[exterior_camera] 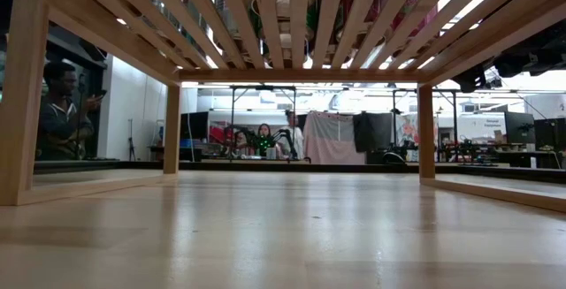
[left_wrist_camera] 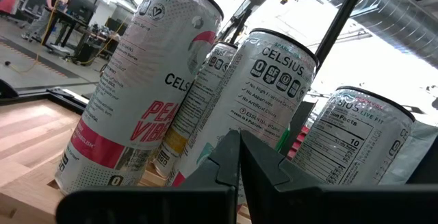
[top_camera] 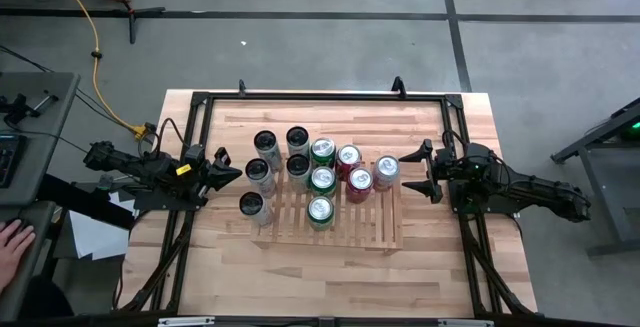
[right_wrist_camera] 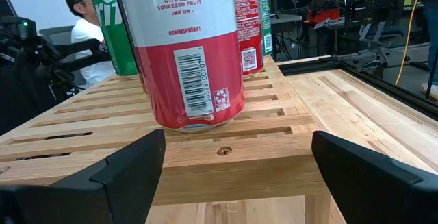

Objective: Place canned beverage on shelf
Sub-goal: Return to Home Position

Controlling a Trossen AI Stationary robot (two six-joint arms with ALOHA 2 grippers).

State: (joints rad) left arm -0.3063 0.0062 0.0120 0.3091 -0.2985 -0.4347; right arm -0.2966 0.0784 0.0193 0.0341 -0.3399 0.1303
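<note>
The slatted light-wood shelf [top_camera: 350, 229] stands on legs at the table's middle; the low view looks under its slats [exterior_camera: 283, 33]. Several cans stand upright on their bases on its far part: white ones [top_camera: 258, 173] at left, green ones [top_camera: 322, 180] in the middle, red ones [top_camera: 360, 180] at right. My left gripper [top_camera: 232, 175] is shut beside the shelf's left end, its tips [left_wrist_camera: 237, 148] pointing at the white cans [left_wrist_camera: 137, 87]. My right gripper [top_camera: 410, 172] stands open at the shelf's right end, level with a red-and-white can [right_wrist_camera: 195, 53] that stands just beyond its fingers.
A black frame [top_camera: 320, 95] runs around the tabletop. The shelf's near slats [top_camera: 360, 235] carry no cans. Bare tabletop [top_camera: 330, 277] lies toward the near edge. People sit and stand in the room beyond the table [exterior_camera: 62, 112], and a hand [top_camera: 12, 242] shows at left.
</note>
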